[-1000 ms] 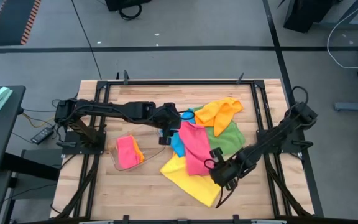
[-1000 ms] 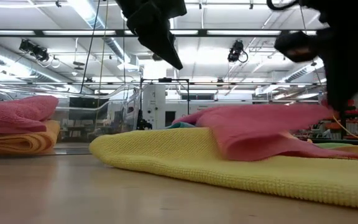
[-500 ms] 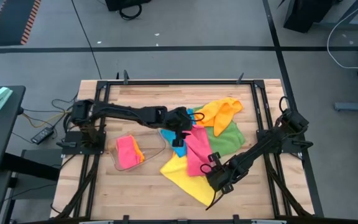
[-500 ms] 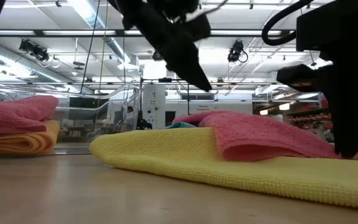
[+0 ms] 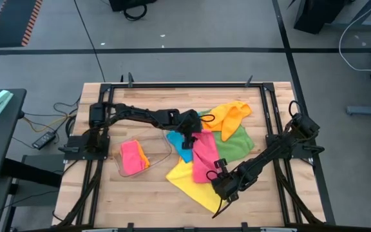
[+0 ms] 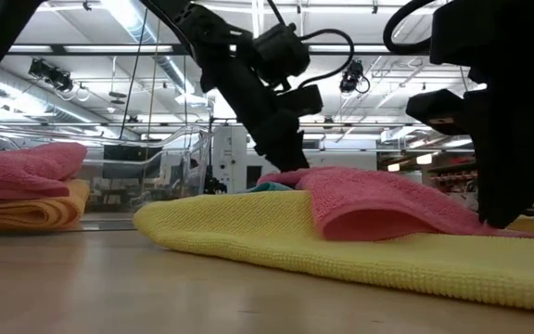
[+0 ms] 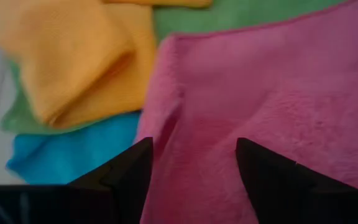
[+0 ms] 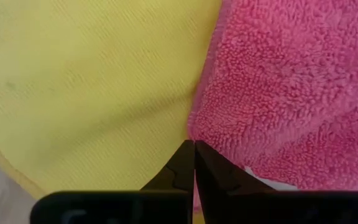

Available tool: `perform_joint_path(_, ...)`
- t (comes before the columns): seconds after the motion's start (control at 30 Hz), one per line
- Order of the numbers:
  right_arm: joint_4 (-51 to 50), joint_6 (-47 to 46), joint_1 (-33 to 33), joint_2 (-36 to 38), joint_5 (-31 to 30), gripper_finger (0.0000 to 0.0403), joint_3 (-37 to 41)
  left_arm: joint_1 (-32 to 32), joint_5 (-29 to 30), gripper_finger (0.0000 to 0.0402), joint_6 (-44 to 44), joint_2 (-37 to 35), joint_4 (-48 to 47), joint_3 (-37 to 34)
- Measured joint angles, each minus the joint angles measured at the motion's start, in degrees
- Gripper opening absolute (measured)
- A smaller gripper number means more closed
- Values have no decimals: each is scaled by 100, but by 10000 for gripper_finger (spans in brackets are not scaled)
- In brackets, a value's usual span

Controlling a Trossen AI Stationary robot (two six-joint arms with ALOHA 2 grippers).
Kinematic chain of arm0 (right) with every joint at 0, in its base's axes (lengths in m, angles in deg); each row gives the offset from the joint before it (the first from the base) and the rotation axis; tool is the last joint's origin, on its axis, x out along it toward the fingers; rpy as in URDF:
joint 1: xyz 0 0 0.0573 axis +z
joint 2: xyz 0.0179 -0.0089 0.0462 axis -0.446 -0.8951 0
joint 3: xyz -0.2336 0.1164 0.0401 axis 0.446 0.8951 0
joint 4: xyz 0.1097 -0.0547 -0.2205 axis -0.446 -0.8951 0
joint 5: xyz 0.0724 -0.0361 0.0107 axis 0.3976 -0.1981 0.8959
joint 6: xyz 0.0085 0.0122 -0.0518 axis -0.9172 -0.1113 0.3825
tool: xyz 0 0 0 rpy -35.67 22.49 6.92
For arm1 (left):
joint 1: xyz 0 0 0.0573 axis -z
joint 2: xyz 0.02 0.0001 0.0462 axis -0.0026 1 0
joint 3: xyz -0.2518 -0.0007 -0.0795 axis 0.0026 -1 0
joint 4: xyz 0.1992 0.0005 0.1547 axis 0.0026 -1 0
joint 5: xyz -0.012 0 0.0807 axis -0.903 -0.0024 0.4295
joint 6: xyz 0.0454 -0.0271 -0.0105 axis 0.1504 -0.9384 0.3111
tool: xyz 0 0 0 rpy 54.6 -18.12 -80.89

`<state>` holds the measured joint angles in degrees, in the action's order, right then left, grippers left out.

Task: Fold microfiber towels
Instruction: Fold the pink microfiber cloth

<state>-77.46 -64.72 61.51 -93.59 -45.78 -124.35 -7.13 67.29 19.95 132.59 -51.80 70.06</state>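
A heap of microfiber towels lies mid-table. A pink towel (image 5: pixel 203 156) is draped over a yellow one (image 5: pixel 187 182), with blue (image 5: pixel 181 145), green (image 5: pixel 236 143) and orange (image 5: pixel 227 116) towels behind. My left gripper (image 7: pixel 194 165) is open and low over the pink towel's far end, one finger on either side of its edge. My right gripper (image 8: pixel 194 149) is shut at the pink towel's near corner, just above the yellow towel. My left gripper stands with its fingers (image 7: pixel 135 168) astride the pink towel's far edge (image 7: pixel 173 118), slanting down from the left; I cannot tell whether they touch it. My right gripper pinches the pink towel's near corner (image 8: pixel 209 132) with its fingertips, pointing steeply down. The towel lies slack on the yellow towel.
A clear tray (image 5: pixel 161 153) at the left holds a folded pink towel (image 5: pixel 131 158) on an orange one. A dark frame (image 5: pixel 172 84) runs around the table. Bare wood shows along the near edge and at the far left.
My left gripper has come down and toward the table's right edge, onto the pink towel's far end. My right gripper has sunk with the pink towel's near corner. The towel, lifted and stretched before, now rests slack on the yellow towel.
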Motion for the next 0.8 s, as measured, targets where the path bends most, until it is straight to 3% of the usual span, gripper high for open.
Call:
perform_joint_path(0.4,123,7,-39,0,-1,17,0,131,-32,170,430,79,288,6)
perform_joint_path(0.5,206,14,-53,0,-10,17,0,83,66,133,492,93,376,-2)
perform_joint_path(0.7,212,31,-81,0,-41,17,0,69,210,17,906,117,495,6)
perform_joint_path(0.8,212,31,-76,0,-39,17,0,73,206,15,898,131,463,6)
